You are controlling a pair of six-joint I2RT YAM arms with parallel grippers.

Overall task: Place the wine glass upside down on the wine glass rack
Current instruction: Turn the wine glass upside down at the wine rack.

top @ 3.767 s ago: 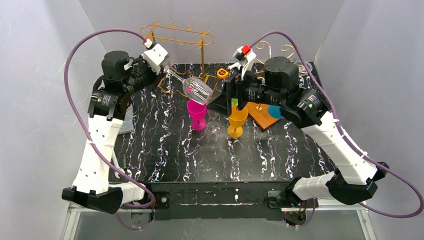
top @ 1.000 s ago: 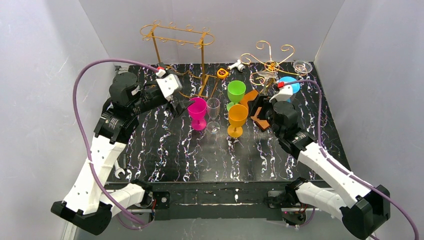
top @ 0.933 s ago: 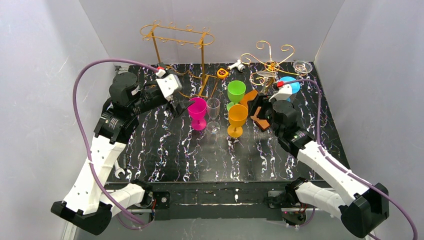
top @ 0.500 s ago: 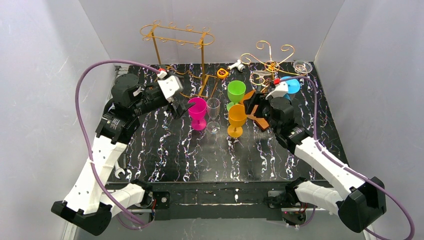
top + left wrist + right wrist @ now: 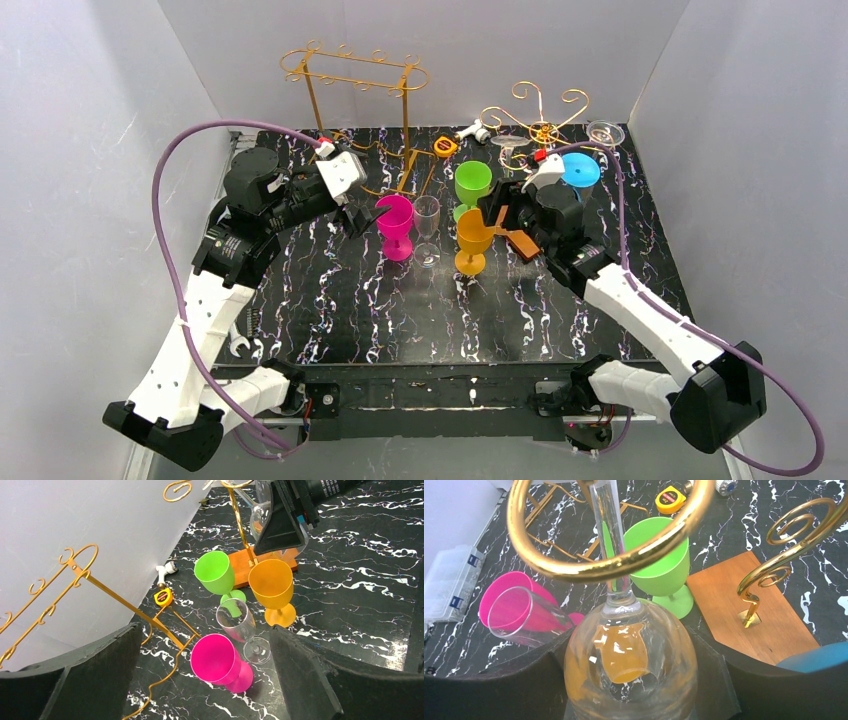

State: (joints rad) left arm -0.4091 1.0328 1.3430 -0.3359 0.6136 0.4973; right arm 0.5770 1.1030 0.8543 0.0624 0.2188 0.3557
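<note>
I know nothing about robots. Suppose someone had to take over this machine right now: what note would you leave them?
Left hand: open, empty, near the pink cup.
Right hand: closed on the wine glass, gripping its bowl, glass upside down.
Stem rises at a gold loop of the rack; whether the foot rests on it cannot be told.
Done: glass lifted, inverted, at the rack.
To do: seat the foot on the loop, let go, pull back.

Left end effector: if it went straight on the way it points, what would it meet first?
Probably the right hand, its glass or the gold rack, passing over the pink goblet; the clear wine glass stands just behind it, though depth is uncertain.
</note>
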